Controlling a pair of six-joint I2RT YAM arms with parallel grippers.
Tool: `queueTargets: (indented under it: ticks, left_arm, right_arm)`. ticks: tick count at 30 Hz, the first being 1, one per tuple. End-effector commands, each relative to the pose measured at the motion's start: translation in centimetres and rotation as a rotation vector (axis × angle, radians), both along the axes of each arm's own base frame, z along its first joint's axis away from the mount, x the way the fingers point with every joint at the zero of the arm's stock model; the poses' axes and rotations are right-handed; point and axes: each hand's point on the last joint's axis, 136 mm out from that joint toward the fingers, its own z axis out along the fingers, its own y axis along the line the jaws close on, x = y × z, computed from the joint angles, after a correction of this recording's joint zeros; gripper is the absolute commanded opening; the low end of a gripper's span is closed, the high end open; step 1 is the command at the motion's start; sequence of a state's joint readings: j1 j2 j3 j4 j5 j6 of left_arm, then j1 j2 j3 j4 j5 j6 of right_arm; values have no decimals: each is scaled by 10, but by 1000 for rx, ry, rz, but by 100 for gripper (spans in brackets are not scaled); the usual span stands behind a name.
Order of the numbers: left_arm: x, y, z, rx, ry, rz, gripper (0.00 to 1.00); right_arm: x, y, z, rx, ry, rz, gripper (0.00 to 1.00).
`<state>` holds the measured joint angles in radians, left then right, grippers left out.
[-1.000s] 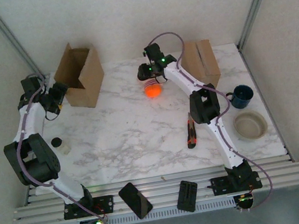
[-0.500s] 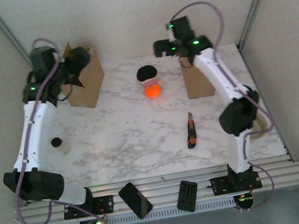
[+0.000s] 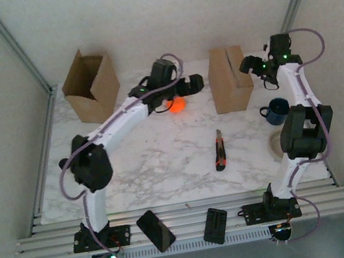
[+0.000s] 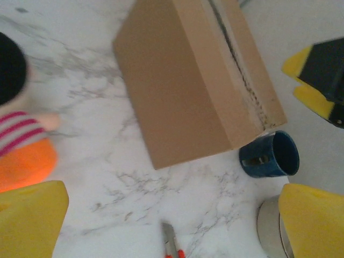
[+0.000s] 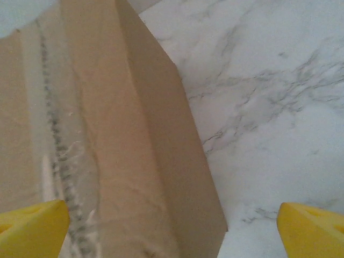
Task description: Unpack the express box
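The express box [image 3: 229, 79] is a sealed brown carton with tape along its top seam, standing at the back centre-right. My left gripper [image 3: 194, 85] reaches across from the left and hovers open just left of it; the left wrist view shows the box [image 4: 199, 80] below and ahead, with wide yellow fingertips [image 4: 32, 220]. My right gripper [image 3: 248, 66] hangs open at the box's right side. From the right wrist I see the taped top and side [image 5: 107, 150] between spread fingertips [image 5: 314, 228]. Neither gripper touches the box.
An orange toy [image 3: 177, 105] with a striped band lies left of the box. A red utility knife [image 3: 219, 151] lies in front of it. A blue mug [image 3: 278, 111] and a beige bowl [image 4: 269, 228] sit to the right. An open carton [image 3: 91, 86] stands back left.
My left arm swung from the open carton across to the sealed box. The right arm moved from the box's left to its right side. Both grippers opened wide.
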<state>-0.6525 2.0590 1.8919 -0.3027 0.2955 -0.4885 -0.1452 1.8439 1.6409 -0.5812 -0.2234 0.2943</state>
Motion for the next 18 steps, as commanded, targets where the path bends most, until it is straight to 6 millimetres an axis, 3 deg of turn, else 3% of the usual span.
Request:
queueTargets:
  ticks: [1,6,11,18]
  left_arm:
    - [20,-34,28,-125,-90,-16,100]
    - [50,-66,4,-190,-92,6,100]
    - [78,-93,-22,-271,-90,12,100]
    - [104,-92,-57,-316,-72,85,100]
  right_arm:
    - [26,20,11,124,-125,81,99]
    - [48,33,1,218,-172,145,99]
    - [65,43,-23,327,-144,159,99]
    - [59,63,-41,492,-144,169,97]
